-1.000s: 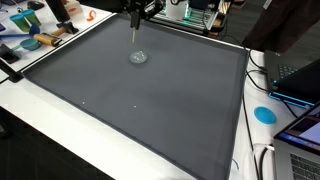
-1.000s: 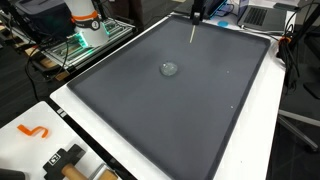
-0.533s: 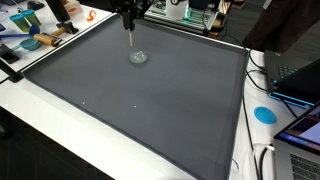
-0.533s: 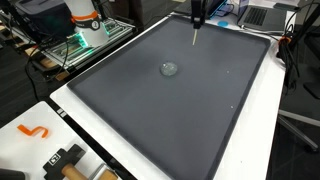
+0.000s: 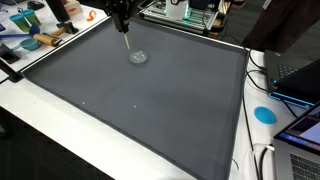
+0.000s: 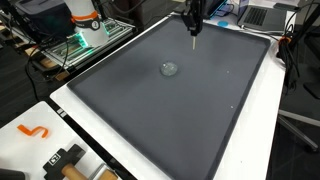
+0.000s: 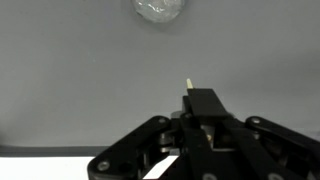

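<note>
We see the gripper (image 5: 122, 22) over the far part of the dark mat (image 5: 150, 110). Its jaws are drawn narrow and clamped on the upper end of a thin pale rod (image 5: 125, 40).

The rod's long axis runs close to vertical, and its free end points down at the mat. In an exterior view the rod (image 6: 194, 38) hangs straight. From the opposite side it leans slightly, with its lower tip toward a small clear round dish (image 5: 138, 57) lying flat on the mat. The tip is near the dish but apart from it. The tip does not touch the mat.

In the wrist view the rod (image 7: 188, 87) shows only as a short stub ahead of the fingers. The mat lies on a white table (image 5: 60, 135).
</note>
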`<control>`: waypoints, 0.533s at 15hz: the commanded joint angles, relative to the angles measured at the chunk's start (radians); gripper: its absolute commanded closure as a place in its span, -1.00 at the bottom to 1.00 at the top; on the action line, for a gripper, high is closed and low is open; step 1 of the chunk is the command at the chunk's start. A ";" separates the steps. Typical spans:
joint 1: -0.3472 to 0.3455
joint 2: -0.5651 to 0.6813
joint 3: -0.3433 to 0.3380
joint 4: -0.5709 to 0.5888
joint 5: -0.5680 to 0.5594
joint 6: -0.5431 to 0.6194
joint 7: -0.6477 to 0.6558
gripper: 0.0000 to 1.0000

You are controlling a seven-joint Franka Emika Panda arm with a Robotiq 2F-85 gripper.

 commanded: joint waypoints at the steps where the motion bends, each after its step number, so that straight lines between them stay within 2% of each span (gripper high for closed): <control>1: -0.032 -0.071 -0.012 -0.114 0.134 0.063 -0.086 0.94; 2: -0.039 -0.083 -0.017 -0.135 0.164 0.072 -0.106 0.94; 3: -0.019 -0.027 -0.017 -0.056 0.099 0.034 -0.057 0.74; 8: -0.029 -0.060 -0.025 -0.099 0.134 0.049 -0.080 0.74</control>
